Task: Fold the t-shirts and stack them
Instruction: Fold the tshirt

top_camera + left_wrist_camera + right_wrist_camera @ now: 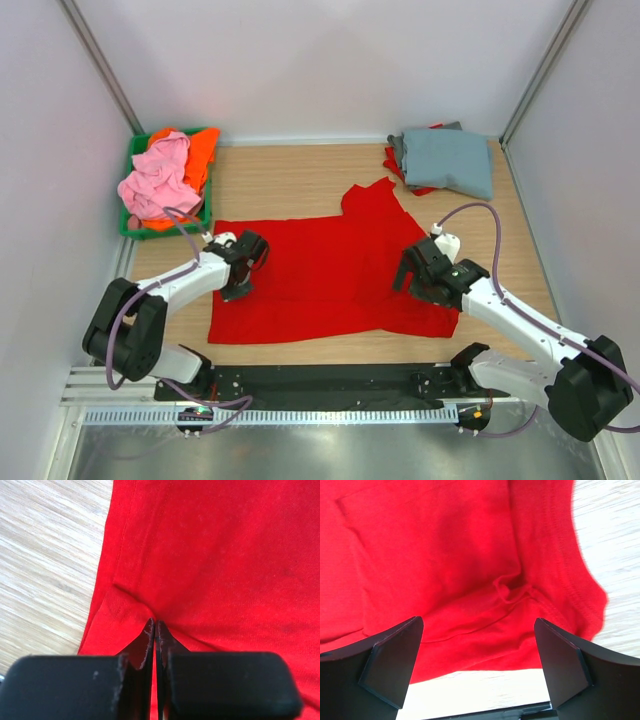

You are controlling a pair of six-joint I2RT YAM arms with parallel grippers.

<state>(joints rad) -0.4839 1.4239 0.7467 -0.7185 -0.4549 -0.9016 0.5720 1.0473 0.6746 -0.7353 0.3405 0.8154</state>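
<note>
**Covered, cropped and blurred parts around the shirts**

The green plastic bin (209, 205) shows only its rim: its inside is buried under a crumpled pink cloth shirt (158, 180), which also covers most of an orange cloth shirt (203, 152). At the far right, a folded grey-blue shirt (450, 160) hides all but the left fringe of a red garment (394, 163). The spread bright red t-shirt (225, 555) runs off the top and right edges in the left wrist view. In the right wrist view it runs off the top and left, and its hem is blurred at upper right. The black left gripper (155, 625) pinches a pucker of it, but how much cloth lies between the closed fingers is hidden.
</note>
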